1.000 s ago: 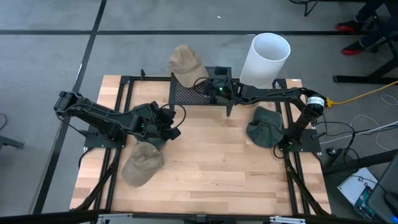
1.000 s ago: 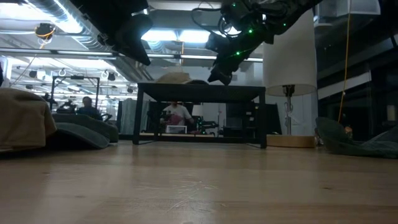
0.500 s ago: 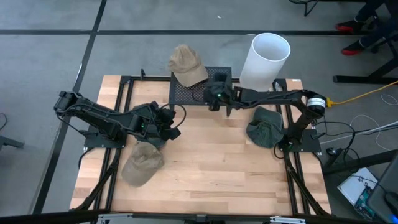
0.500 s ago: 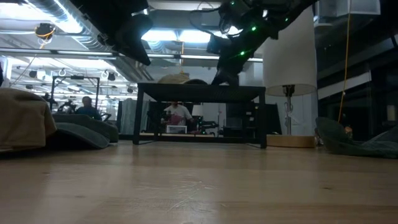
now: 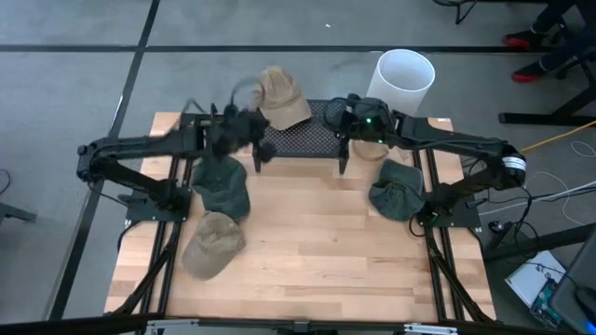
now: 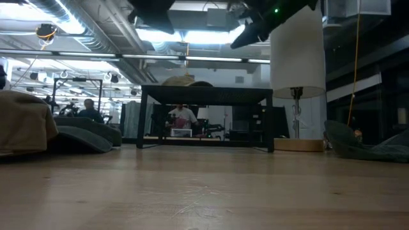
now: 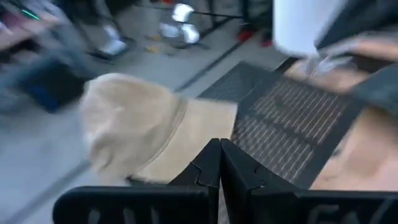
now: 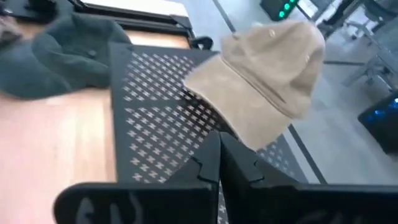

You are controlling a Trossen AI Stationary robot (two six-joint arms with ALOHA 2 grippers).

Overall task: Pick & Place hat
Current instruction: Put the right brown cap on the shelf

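Note:
A tan hat (image 5: 279, 96) rests on the far left corner of the black mesh rack (image 5: 307, 140), partly overhanging it; it also shows in both wrist views, tan hat (image 7: 137, 130) and tan hat (image 8: 270, 74). My left gripper (image 5: 253, 140) hangs shut in the air by the rack's left end, touching nothing. My right gripper (image 5: 343, 113) hangs shut above the rack's right part, also touching nothing. A dark green hat (image 5: 222, 186) and a second tan hat (image 5: 214, 244) lie on the table's left. Another dark green hat (image 5: 396, 189) lies on the right.
A lamp with a tall white shade (image 5: 402, 84) stands on the table just right of the rack. The rack (image 6: 204, 92) stands on legs at the table's far edge. Bare wood (image 5: 317, 242) fills the table's middle and near part. A person (image 6: 182, 118) sits far off in the room.
My left gripper has risen from above the left green hat and swung toward the table's far edge, up to the rack's left end, leaving that hat in plain view. My right gripper has risen and shifted toward the right over the rack. Both have stayed shut.

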